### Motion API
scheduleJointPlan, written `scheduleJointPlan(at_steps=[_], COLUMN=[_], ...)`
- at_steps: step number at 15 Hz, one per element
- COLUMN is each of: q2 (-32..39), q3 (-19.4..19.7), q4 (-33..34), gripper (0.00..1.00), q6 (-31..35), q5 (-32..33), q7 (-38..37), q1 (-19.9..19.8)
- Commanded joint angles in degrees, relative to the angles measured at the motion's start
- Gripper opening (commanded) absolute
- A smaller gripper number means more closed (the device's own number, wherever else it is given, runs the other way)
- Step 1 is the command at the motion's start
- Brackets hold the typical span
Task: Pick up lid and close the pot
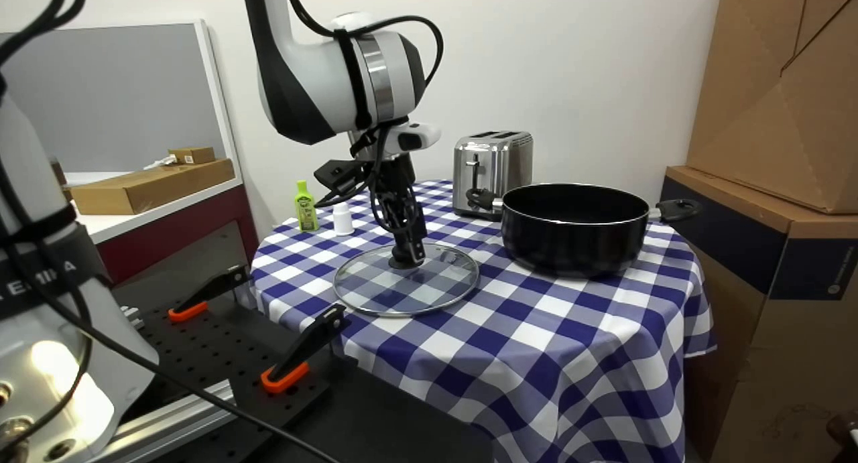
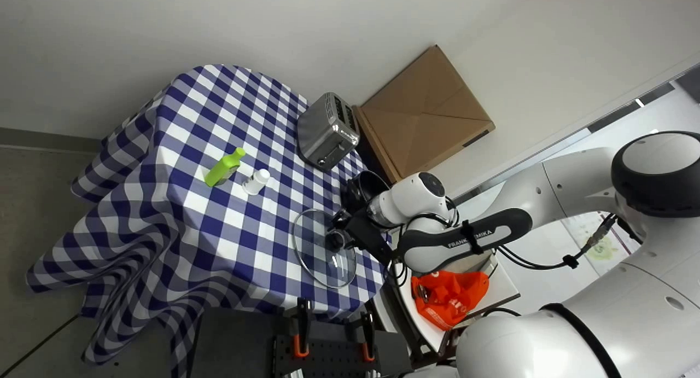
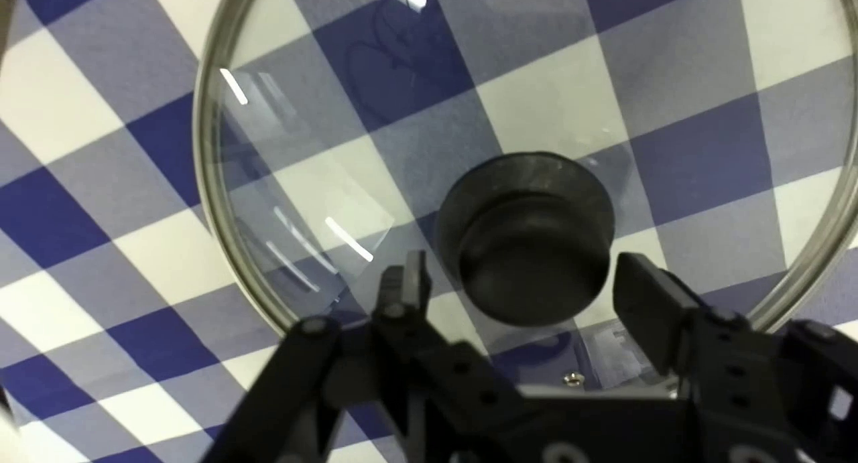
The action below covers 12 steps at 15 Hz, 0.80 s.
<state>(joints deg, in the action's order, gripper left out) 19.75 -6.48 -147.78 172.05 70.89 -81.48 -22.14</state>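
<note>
The clear glass lid (image 1: 442,285) with a metal rim lies flat on the checkered tablecloth. It also shows in an exterior view (image 2: 314,257) and in the wrist view (image 3: 322,161). Its black knob (image 3: 536,262) sits between the fingers of my gripper (image 3: 519,275), which is open, with a visible space on either side of the knob. In an exterior view my gripper (image 1: 411,252) points down at the lid's centre, low at knob height. The black pot (image 1: 573,238) stands uncovered to the right of the lid; the arm partly hides the pot (image 2: 369,185) in an exterior view.
A steel toaster (image 1: 494,171) stands behind the pot. A green bottle (image 1: 305,207) and a white bottle (image 1: 342,220) stand behind the lid. The pot's handle (image 1: 678,210) sticks out toward cardboard boxes (image 1: 771,282). Black clamps (image 1: 305,349) sit at the robot's base plate.
</note>
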Motion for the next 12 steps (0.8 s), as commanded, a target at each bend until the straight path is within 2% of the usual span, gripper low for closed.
scheduleJointPlan(at_steps=[1,3,4,6,12], q2=[-1.81,-1.82,-1.76,-1.63,-1.25], q3=[-1.11,-1.53,-1.70,-2.03,-2.61], q4=[-2.23,-2.52,-2.51,-2.47,-1.62], gripper=[0.99,1.00,0.74,0.73,0.28], q6=[1.38,1.54,1.49,1.40,0.74], q5=[-2.07,-2.82,-3.08,-3.78,-4.24], q7=[3.43,4.25,4.71,5.61,7.07], q1=[-1.74,-2.18,-2.34,-2.68,-3.01])
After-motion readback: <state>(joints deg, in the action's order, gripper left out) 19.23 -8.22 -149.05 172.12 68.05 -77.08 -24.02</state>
